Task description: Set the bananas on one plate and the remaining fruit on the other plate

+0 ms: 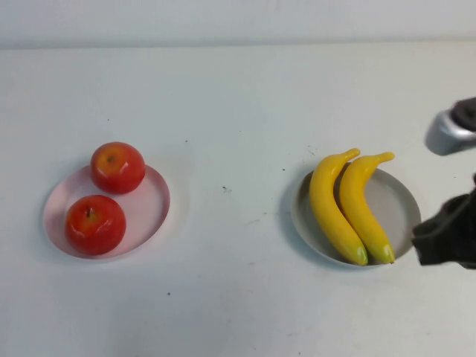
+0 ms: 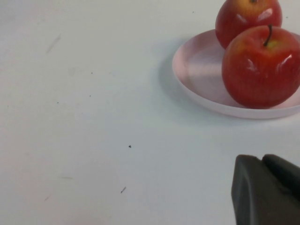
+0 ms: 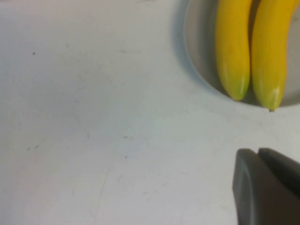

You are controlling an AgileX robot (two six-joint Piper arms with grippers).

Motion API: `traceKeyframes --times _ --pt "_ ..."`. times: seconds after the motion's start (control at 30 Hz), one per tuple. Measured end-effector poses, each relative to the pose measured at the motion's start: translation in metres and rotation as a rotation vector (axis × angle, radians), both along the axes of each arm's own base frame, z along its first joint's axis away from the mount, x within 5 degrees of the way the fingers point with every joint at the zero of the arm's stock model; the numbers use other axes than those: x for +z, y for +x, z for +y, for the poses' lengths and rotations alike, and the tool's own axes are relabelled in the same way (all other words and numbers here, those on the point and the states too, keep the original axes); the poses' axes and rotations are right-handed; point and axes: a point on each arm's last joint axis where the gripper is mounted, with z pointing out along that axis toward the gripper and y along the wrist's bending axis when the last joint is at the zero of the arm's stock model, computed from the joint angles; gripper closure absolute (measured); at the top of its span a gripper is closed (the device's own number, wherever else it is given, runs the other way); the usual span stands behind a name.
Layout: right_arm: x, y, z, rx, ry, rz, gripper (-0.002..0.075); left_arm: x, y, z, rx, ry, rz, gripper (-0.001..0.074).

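The left hand [image 2: 266, 190] is not appearing in the high view; in the left wrist view it is showing only as two dark fingers pressed together, closed and gripping nothing, hovering over bare white counter [image 1: 230, 111] near the pink plate [image 1: 152, 204]. That plate is sitting at the left side of the counter and is carrying both apples: the far apple [image 1: 117, 167] is resting against the plate's far rim, and the near apple [image 1: 95, 224] is resting just in front of it, the two nearly touching. The middle of the counter is showing only a few small dark specks. At the right side, the grey plate [image 1: 398, 204] is holding the two bananas side by side and touching along their length: the left banana [image 1: 331, 208] and the right banana [image 1: 362, 204] are both lying with their stem ends projecting past the far rim and their greenish tips resting at the near rim. The right hand [image 1: 446, 238] is hanging at the right edge of the high view, just beside the grey plate; in the right wrist view its dark fingers are lying together, closed and empty, above the counter near the bananas' green tips.
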Motion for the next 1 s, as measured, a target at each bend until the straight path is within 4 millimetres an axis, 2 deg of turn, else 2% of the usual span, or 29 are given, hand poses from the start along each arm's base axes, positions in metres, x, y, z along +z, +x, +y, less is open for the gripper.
traceKeyframes --times 0.17,0.27,0.4,0.53,0.63,0.8,0.93,1.0 --pt "0.0 -0.045 -0.027 0.0 0.096 -0.015 0.0741 0.0 0.0 0.0 0.0 0.0 0.0 0.0734" --pt "0.001 -0.064 -0.039 0.007 0.094 -0.009 0.0741 0.0 0.0 0.0 0.0 0.0 0.0 0.0734" --pt "0.003 -0.079 -0.049 0.014 0.069 0.015 0.0741 0.0 0.0 0.0 0.0 0.0 0.0 0.0734" --pt "-0.004 -0.077 -0.051 0.006 0.03 0.003 0.0741 0.0 0.0 0.0 0.0 0.0 0.0 0.0734" --pt "-0.019 -0.069 -0.053 -0.009 0.005 -0.073 0.0741 0.0 0.0 0.0 0.002 0.0 0.0 0.0734" --pt "-0.063 -0.056 -0.073 -0.091 -0.021 -0.384 0.0741 0.0 0.0 0.0 0.002 0.0 0.0 0.0734" --pt "-0.108 -0.069 -0.098 -0.182 -0.069 -0.554 0.0741 0.0 0.0 0.0 0.002 0.0 0.0 0.0734" --pt "-0.12 -0.078 -0.106 -0.223 -0.069 -0.616 0.0741 0.0 0.0 0.0 0.002 0.0 0.0 0.0734"
